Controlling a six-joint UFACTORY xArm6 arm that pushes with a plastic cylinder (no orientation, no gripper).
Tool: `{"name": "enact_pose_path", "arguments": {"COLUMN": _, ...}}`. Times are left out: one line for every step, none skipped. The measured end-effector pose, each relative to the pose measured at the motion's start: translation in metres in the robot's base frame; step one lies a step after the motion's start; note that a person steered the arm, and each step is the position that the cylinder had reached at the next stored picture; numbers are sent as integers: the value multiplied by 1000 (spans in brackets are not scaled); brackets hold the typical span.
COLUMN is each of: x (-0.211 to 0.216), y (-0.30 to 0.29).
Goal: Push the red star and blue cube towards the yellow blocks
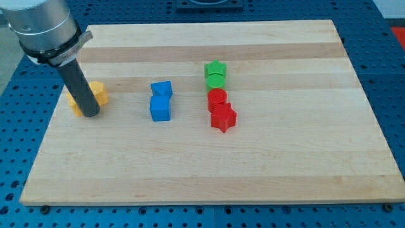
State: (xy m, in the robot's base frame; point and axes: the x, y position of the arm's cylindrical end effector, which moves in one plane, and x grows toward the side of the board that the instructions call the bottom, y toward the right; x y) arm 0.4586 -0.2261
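There is no pincer here to stand apart or together; the arm ends in a dark rod, and my tip [90, 114] rests on the tabletop [266, 171] at the view's left, right against the yellow blocks [96, 93], which the rod partly hides, so their shapes are hard to call.

To the right of my tip, apart from it, sits the blue cube [160, 109], with a second blue block [162, 89] touching it just above.

Farther right lies the red star [223, 118], touching a red cylinder [217, 98] above it, and two green blocks [215, 74] beyond that.

Both targets lie on the view's right of my tip, so I judge it must round to their far side and push leftward.
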Motion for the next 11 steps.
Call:
{"name": "enact_pose_path", "arguments": {"x": 18, "y": 13}}
{"name": "enact_pose_path", "arguments": {"x": 37, "y": 67}}
{"name": "enact_pose_path", "arguments": {"x": 58, "y": 134}}
{"name": "enact_pose_path", "arguments": {"x": 63, "y": 200}}
{"name": "enact_pose_path", "arguments": {"x": 58, "y": 253}}
{"name": "enact_pose_path", "arguments": {"x": 52, "y": 291}}
{"name": "enact_pose_path", "arguments": {"x": 39, "y": 309}}
{"name": "enact_pose_path", "arguments": {"x": 33, "y": 296}}
{"name": "enact_pose_path", "arguments": {"x": 33, "y": 262}}
{"name": "enact_pose_path", "arguments": {"x": 31, "y": 240}}
{"name": "enact_pose_path", "arguments": {"x": 24, "y": 244}}
